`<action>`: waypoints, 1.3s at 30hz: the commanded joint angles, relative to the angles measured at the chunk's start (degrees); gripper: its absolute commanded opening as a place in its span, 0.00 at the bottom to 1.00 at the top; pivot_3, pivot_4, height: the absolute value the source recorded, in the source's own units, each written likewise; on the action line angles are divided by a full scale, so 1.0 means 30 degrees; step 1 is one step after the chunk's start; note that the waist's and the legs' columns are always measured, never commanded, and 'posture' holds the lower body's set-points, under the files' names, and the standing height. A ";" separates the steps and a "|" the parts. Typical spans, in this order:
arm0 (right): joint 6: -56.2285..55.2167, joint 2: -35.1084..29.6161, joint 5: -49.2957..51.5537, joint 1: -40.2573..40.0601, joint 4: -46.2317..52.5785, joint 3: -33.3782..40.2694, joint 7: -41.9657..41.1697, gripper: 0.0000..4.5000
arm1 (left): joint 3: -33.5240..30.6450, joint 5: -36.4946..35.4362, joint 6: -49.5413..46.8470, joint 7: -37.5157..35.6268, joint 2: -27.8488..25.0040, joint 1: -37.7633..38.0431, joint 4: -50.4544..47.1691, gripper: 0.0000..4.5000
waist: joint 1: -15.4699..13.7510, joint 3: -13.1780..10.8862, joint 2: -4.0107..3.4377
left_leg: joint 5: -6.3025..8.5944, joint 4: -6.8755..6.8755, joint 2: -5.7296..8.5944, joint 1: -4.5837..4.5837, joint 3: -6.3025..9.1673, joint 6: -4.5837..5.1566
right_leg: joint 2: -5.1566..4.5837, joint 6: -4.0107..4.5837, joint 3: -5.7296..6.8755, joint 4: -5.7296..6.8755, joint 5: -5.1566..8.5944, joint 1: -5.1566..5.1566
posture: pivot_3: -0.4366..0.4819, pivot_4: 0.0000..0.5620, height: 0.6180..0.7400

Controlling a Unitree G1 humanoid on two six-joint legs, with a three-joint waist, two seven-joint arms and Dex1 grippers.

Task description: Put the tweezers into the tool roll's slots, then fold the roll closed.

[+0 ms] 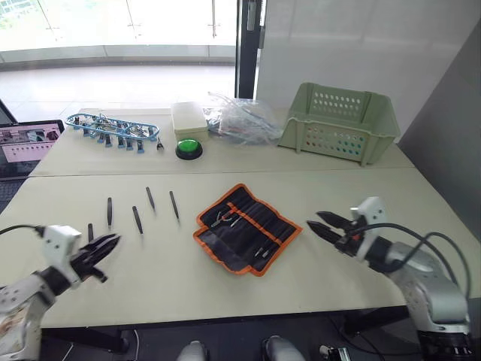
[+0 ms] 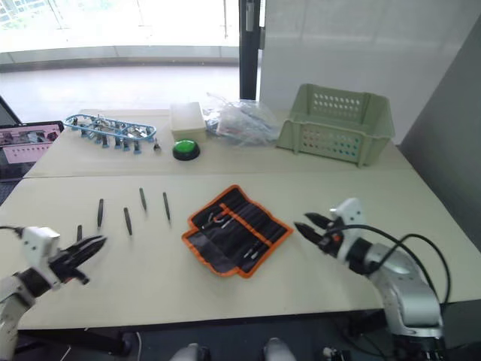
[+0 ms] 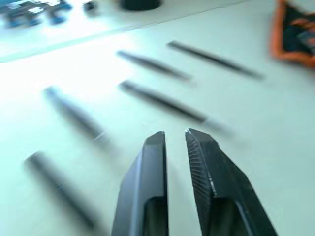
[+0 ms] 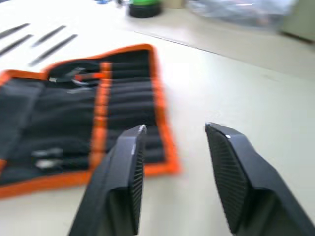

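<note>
Two pale surfaces (image 1: 316, 286) stand pushed together in front of a bright glass wall, with a seam running across between them. On the near surface the tool roll (image 1: 247, 228) lies unfolded and turned at an angle, its orange edging framing a row of black slots (image 1: 255, 218); a few small metal items sit in the roll already. To the robot's left of it, 5 black tweezers (image 1: 137, 209) lie flat and apart from one another, roughly parallel, none touching the roll. The nearest of them lies just beside the left end effector (image 1: 109, 247).

The left end effector hovers low over the near-left part of the surface, its 2 black fingers (image 3: 147, 187) drawn almost together with only a narrow gap, holding nothing. The right end effector (image 1: 325, 225) hangs just to the robot's right of the roll, its fingers (image 4: 231, 172) about half open and empty, pointing toward the roll's orange edge.

On the far surface sit a blue tray of small tools (image 1: 113, 129), a pale box (image 1: 189, 119), a green round button on a black base (image 1: 189, 147), a heap of clear plastic bags (image 1: 240, 119) and a pale green perforated basket (image 1: 340, 122). A screen (image 1: 26, 144) stands at the far left edge; its writing is too small to read. No brand or label can be read on any item.
</note>
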State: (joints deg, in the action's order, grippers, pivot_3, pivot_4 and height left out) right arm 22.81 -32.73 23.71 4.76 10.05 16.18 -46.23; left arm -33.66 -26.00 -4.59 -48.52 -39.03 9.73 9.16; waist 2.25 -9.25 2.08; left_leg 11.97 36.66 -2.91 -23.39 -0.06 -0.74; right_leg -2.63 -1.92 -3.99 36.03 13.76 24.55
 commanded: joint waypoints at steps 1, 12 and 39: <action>-0.2256 -0.0510 -0.0187 -0.0787 -0.1314 0.1131 -0.0606 0.79 | -0.2107 -0.0565 0.0987 0.0671 0.0296 0.0986 0.0091 0.48 | -0.0014 -0.0002 0.0003 | 0.0002 0.0000 -0.0003 0.0006 -0.0003 -0.0003 | -0.0003 0.0010 0.0000 0.0000 0.0007 -0.0002 | 0.48 0.27 0.87; -0.6036 -0.0627 -0.0151 -0.2728 -0.4895 0.3265 -0.0379 1.00 | -0.4444 -0.1239 0.1956 0.0142 0.0742 0.4170 0.1359 1.00 | -0.0058 -0.0005 0.0003 | 0.0024 0.0000 -0.0019 0.0080 -0.0050 -0.0044 | -0.0032 0.0145 -0.0004 0.0007 0.0081 -0.0030 | 0.48 0.27 0.87; -0.1752 -0.2797 0.2830 0.3922 -0.2251 -0.3250 -0.8479 1.00 | -0.0581 -0.1172 -0.3458 1.1977 1.0044 0.6435 -1.2420 1.00 | -0.0204 -0.0011 0.0050 | 0.0013 0.0072 -0.0007 0.0073 -0.0056 -0.0025 | 0.0004 0.0076 -0.0040 0.0018 0.0049 -0.0092 | 0.48 0.27 0.87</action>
State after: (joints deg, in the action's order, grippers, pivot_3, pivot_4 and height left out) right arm 18.67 -40.42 32.14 15.51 2.70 6.38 -70.44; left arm -36.68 -31.11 -14.44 -15.32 -9.24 29.06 -25.12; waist 1.64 -9.28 2.23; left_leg 12.01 36.89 -2.92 -23.16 -0.23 -0.82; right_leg -2.61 -1.86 -4.12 36.09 13.81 24.26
